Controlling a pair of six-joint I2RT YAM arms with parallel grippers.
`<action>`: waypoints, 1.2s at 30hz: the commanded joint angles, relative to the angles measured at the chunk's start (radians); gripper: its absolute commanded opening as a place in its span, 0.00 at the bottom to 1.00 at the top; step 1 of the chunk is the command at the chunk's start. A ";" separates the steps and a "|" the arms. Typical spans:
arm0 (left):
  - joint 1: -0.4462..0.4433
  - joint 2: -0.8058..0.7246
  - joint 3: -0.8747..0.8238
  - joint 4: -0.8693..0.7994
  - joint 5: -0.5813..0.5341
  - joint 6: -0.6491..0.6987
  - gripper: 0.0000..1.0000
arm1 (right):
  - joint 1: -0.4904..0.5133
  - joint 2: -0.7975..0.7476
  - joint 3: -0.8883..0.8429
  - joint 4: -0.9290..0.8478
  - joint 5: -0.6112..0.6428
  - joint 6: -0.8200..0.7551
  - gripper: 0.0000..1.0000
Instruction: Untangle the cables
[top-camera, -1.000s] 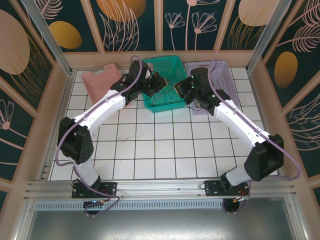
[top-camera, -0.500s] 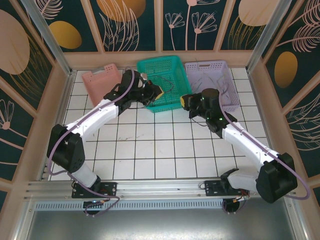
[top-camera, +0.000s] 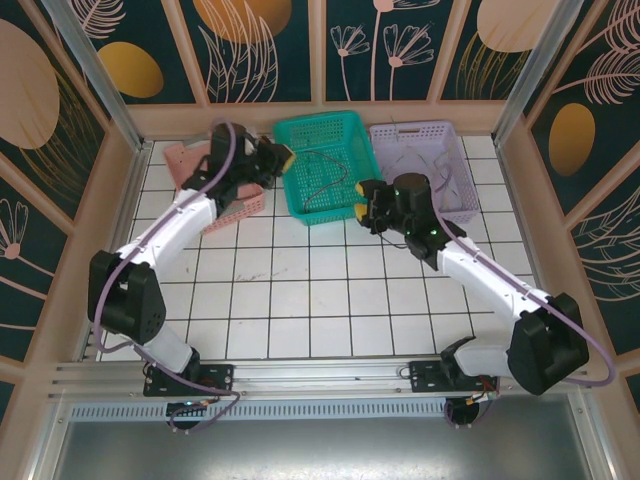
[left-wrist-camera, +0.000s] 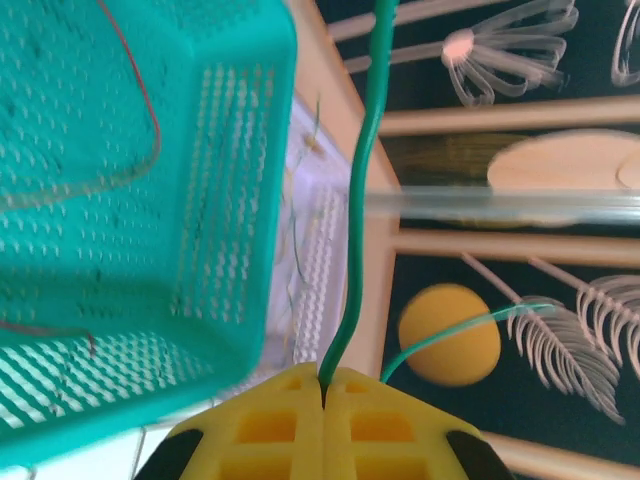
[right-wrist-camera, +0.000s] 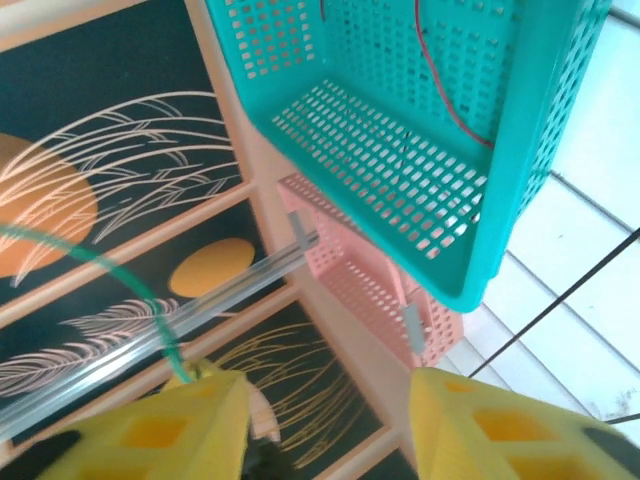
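The left claw (left-wrist-camera: 323, 388) is clamped on a green cable (left-wrist-camera: 361, 200) beside the teal basket (left-wrist-camera: 230, 200), while the right claw (right-wrist-camera: 325, 390) stands with its fingers apart near this basket.

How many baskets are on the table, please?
3. The pink basket is far left, partly hidden by the left arm. The teal basket is in the middle, and the lilac basket is on the right.
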 joint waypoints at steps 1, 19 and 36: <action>0.059 0.001 0.141 -0.224 -0.069 0.277 0.00 | -0.045 -0.018 0.139 -0.156 0.037 -0.235 0.53; 0.318 0.452 0.723 -0.890 -0.567 0.951 0.00 | -0.192 0.118 0.388 -0.249 -0.182 -0.682 0.56; 0.361 0.658 0.770 -0.887 -0.543 1.007 0.26 | -0.205 0.260 0.493 -0.299 -0.223 -0.713 0.55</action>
